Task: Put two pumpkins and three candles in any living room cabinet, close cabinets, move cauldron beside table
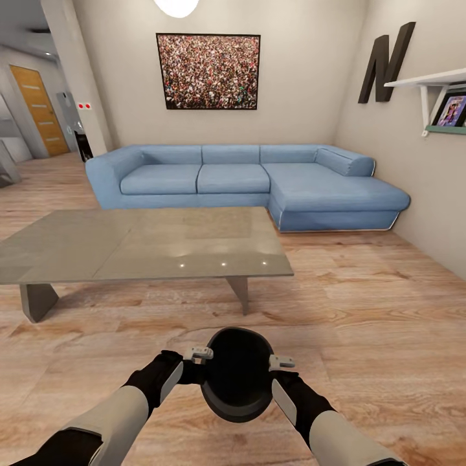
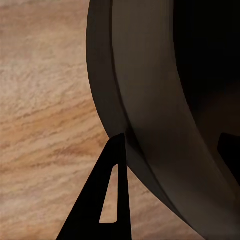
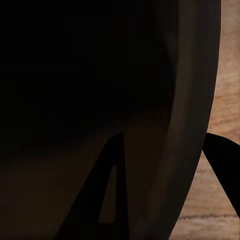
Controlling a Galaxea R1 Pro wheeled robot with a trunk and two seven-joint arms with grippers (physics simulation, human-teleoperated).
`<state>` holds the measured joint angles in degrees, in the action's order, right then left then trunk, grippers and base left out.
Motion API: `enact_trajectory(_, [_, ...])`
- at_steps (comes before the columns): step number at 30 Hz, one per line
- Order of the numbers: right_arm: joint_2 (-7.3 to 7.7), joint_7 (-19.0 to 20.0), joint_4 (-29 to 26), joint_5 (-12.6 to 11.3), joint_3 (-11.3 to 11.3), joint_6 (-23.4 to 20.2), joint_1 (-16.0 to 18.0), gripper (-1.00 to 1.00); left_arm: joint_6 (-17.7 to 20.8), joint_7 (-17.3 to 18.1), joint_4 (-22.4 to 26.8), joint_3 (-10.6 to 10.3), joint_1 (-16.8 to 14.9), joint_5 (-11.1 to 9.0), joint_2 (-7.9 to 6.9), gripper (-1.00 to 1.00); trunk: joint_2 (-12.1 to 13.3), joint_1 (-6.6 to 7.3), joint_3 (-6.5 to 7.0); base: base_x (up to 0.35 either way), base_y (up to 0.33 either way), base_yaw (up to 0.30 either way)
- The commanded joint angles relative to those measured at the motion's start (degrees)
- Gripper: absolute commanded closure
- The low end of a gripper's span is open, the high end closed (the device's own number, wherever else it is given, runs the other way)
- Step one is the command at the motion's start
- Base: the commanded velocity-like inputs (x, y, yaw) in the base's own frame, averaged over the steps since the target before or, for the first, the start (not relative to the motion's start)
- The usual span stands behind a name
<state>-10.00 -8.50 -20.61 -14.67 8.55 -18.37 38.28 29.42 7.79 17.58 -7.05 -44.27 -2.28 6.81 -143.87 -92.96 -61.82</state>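
Both arms hold the black cauldron just above the wooden floor, its wide mouth facing the head camera. My left gripper is shut on its left rim, and my right gripper is shut on its right rim. In the left wrist view the cauldron wall passes between the two fingers of the left gripper. The right wrist view has the cauldron wall between the fingers of the right gripper. The grey glass-topped table stands a short way ahead of the cauldron. Pumpkins, candles and cabinet are out of view.
A blue corner sofa runs along the far wall behind the table. A white wall shelf hangs at the right. An orange door and a hallway open at the far left. Bare wood floor lies right of the table.
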Motion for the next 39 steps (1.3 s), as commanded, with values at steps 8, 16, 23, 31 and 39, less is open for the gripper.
enact_trajectory(8, [0.00, 0.3, -0.7, -1.3, 1.0, -0.1, 0.0, 1.00, 0.3, 0.0, 0.0, -0.3, 0.0, 0.1, -0.04, 1.00, 0.0, 0.02, -0.05, 0.034, 0.000, 0.000])
enact_trajectory(16, [0.00, 0.3, -0.7, -1.3, 1.0, -0.1, 0.0, 1.00, 0.3, 0.0, 0.0, -0.3, 0.0, 0.1, -0.04, 1.00, 0.0, 0.02, -0.05, 0.281, 0.000, 0.000])
enact_trajectory(23, [0.00, 0.3, -0.7, -1.3, 1.0, -0.1, 0.0, 1.00, 0.3, 0.0, 0.0, -0.3, 0.0, 0.1, -0.04, 1.00, 0.0, 0.02, -0.05, 0.325, 0.000, 0.000])
enact_trajectory(31, [0.00, 0.3, -0.7, -1.3, 1.0, -0.1, 0.0, 1.00, 0.3, 0.0, 0.0, -0.3, 0.0, 0.1, -0.04, 1.00, 0.0, 0.02, -0.05, 0.241, 0.000, 0.000])
enact_trajectory(39, [0.00, 0.3, -0.7, -1.3, 1.0, -0.1, 0.0, 1.00, 0.3, 0.0, 0.0, -0.3, 0.0, 0.1, -0.04, 1.00, 0.0, 0.02, -0.05, 0.050, 0.000, 0.000])
